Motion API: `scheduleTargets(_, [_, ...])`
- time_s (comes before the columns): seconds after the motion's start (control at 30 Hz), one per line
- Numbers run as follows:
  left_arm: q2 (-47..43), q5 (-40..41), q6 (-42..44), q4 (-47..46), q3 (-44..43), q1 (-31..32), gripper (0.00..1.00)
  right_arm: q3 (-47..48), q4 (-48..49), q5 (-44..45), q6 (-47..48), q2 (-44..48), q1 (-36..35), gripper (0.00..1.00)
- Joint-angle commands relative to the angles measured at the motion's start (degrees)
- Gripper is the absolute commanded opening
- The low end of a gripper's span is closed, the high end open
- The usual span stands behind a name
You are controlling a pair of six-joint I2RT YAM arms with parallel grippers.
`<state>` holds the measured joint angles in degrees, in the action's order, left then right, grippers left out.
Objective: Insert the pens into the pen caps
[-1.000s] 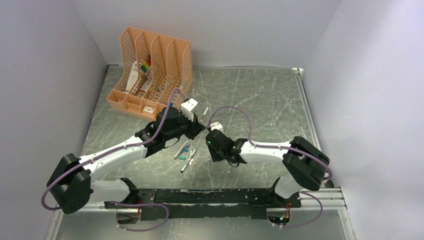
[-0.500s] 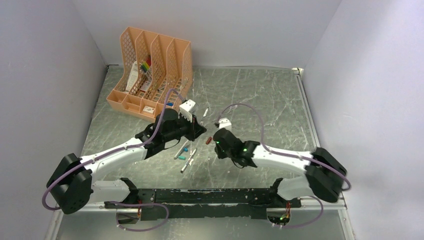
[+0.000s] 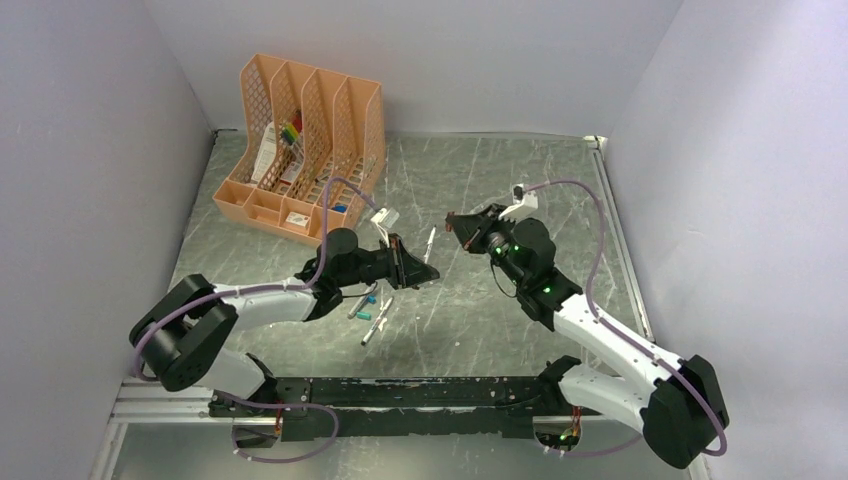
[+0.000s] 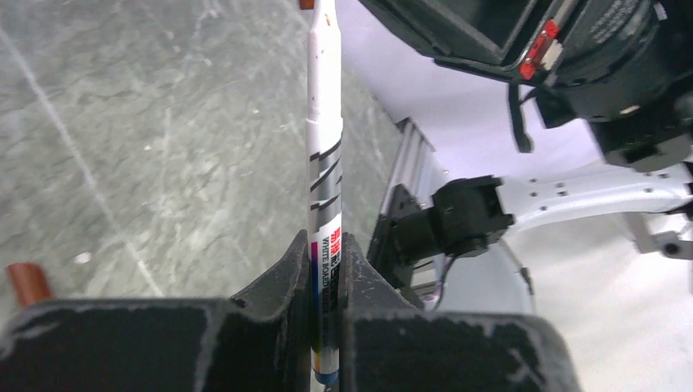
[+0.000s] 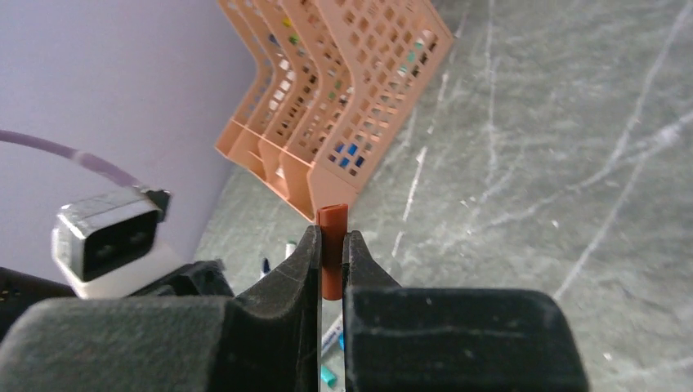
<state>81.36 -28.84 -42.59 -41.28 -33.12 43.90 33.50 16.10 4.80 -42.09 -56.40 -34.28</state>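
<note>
My left gripper (image 3: 418, 266) is shut on a white-grey pen (image 3: 431, 240) and holds it above the table, its tip pointing towards the right arm. In the left wrist view the pen (image 4: 324, 155) stands straight out from the shut gripper (image 4: 325, 257). My right gripper (image 3: 457, 222) is shut on a dark red-brown pen cap (image 5: 332, 241), which sticks out past the fingertips (image 5: 309, 245). Pen tip and cap are a short gap apart. Several loose pens (image 3: 371, 312) and teal caps (image 3: 373, 297) lie on the table under the left arm. Another red-brown cap (image 4: 24, 282) lies on the table.
An orange file organiser (image 3: 300, 140) stands at the back left, with bright multicoloured markers (image 3: 290, 130) in it. It also shows in the right wrist view (image 5: 351, 106). Grey walls close in the left, back and right sides. A metal rail (image 3: 400, 395) runs along the near edge.
My right arm has lifted and swung back to the right with the cap. My left gripper has moved right and turned, bringing the pen towards it.
</note>
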Motion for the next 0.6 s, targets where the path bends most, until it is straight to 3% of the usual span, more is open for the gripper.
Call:
scheduleTargets(0.0, [2.8, -5.2, -9.5, -17.9, 0.5, 0.2, 0.07, 2.3, 11.1, -6.0, -1.0, -2.7, 1.0, 0.00])
scheduleTargets(0.2, [4.9, -2.7, -10.7, -19.6, -0.2, 1.9, 0.07, 4.2, 16.1, -7.1, -2.3, -4.6, 1.1, 0.00])
scheduleTargets(0.57, [5.7, -2.8, -10.3, -19.4, -1.7, 1.9, 0.07, 3.5, 14.5, -7.0, -1.9, -2.7, 1.1, 0.00])
